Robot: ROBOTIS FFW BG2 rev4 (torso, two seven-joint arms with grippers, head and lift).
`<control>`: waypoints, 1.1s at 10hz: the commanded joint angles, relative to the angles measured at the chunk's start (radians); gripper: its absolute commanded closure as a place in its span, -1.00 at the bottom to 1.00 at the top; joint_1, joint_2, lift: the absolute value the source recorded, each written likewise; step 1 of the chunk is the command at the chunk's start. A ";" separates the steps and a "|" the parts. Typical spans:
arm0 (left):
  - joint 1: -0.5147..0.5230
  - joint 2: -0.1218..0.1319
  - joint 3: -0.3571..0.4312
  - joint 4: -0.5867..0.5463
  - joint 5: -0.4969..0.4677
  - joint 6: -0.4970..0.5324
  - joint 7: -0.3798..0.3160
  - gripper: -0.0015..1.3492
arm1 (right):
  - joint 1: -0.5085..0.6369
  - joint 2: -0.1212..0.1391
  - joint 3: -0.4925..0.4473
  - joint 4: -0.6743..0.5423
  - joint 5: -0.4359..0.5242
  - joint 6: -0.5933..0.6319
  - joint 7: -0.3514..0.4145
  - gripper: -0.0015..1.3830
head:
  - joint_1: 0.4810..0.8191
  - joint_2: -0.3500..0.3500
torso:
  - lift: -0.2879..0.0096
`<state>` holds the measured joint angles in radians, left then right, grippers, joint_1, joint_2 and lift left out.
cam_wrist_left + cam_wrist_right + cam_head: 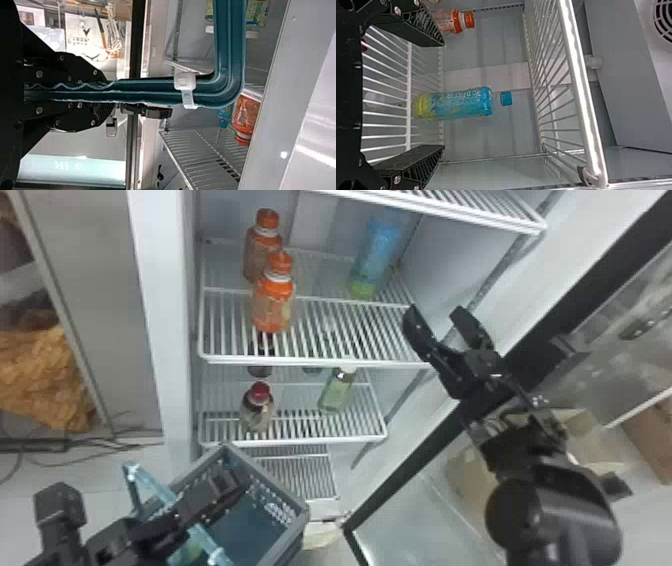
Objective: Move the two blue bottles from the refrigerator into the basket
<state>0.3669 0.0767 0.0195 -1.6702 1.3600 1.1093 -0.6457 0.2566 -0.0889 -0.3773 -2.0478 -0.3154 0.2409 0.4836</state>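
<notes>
- Bottle with blue cap and label stands upright toward the back right corner of the refrigerator's shelf.
- I have the right gripper near that shelf's front right corner, fingers apart.
- My left gripper is clamped on the teal handle of the basket.
- Something greenish shows beneath the handle; I can't tell what.
- Two orange-capped bottles stand near the same shelf's left edge.

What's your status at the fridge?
Left gripper shut on basket handle. Right gripper open, facing blue bottle on shelf. Orange bottles left of it, not between.
</notes>
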 commanded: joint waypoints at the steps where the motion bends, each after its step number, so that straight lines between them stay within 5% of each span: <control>1: -0.004 0.000 0.000 0.000 0.000 0.000 0.000 0.78 | -0.058 -0.011 0.026 0.059 -0.004 -0.005 -0.005 -0.80 | 0.27 -1.00 | 0.94; 11: -0.018 0.006 -0.008 0.000 0.008 -0.002 0.000 0.78 | -0.340 -0.029 0.136 0.348 0.042 -0.013 -0.088 -0.79 | 0.27 -1.00 | 0.94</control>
<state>0.3499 0.0824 0.0122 -1.6702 1.3679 1.1068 -0.6458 -0.0690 -0.1183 -0.2454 -1.7148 -0.2747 0.2282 0.3959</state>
